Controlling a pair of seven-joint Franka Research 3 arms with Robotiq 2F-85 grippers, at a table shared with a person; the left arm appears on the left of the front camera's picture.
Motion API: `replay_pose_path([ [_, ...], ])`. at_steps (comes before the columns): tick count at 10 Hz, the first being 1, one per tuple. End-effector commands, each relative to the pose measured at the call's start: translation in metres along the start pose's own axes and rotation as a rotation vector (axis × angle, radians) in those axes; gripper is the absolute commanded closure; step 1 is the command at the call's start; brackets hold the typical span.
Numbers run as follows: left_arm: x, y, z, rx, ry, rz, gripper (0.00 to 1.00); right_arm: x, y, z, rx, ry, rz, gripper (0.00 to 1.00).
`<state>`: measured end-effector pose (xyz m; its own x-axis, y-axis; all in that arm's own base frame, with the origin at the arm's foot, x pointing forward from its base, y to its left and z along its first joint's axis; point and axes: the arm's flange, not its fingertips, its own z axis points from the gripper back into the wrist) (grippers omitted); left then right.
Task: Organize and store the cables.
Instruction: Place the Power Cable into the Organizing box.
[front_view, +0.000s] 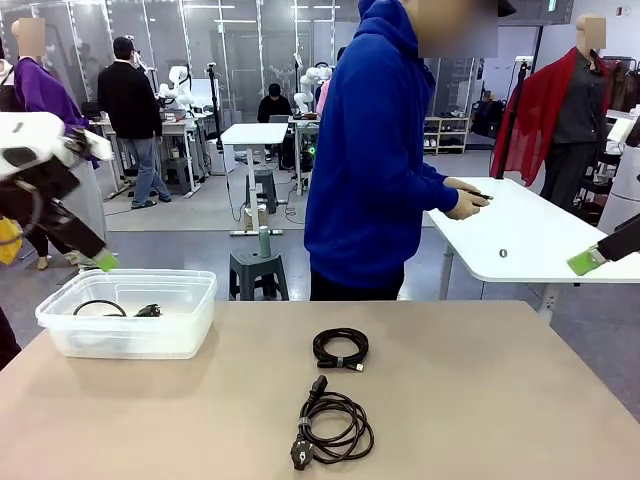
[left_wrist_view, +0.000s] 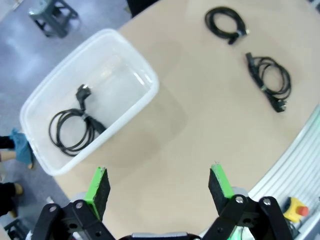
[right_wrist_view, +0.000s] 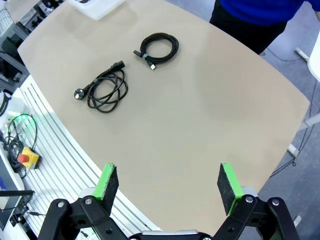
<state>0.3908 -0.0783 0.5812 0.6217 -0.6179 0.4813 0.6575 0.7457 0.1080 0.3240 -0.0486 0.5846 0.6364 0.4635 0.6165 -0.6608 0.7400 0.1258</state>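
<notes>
Right now, 1 cable (left_wrist_view: 72, 127) is lying coiled inside the clear bin (front_view: 125, 320) at the table's left end. 2 more are lying on the tan table (right_wrist_view: 210, 110): a thin tied coil (front_view: 340, 348) near the middle and, just nearer the robot, a power cord (front_view: 333, 430) with a chunky plug. The left gripper (left_wrist_view: 158, 172) is hovering high near the bin and the right gripper (right_wrist_view: 169, 172) high over the table's right side, each with jaws wide apart, holding nothing. Storing looks partway done. The next move is calling for 1 gripper to descend over a coil, straddling its bundled strands before closing.
</notes>
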Motion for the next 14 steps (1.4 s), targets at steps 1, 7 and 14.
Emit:
replay_pose_path([
  [1,0.006,-0.015,-0.013,0.014,-0.004,-0.025,0.0,0.002,0.001,0.001,0.002,0.006,-0.013,0.0],
  [7,0.016,-0.08,-0.056,-0.028,0.028,-0.095,0.0,0.002,0.001,0.001,0.002,0.006,-0.013,0.0],
  [14,0.096,-0.167,-0.141,-0.223,0.151,-0.278,0.0,0.002,0.001,0.001,0.002,0.006,-0.013,0.0],
])
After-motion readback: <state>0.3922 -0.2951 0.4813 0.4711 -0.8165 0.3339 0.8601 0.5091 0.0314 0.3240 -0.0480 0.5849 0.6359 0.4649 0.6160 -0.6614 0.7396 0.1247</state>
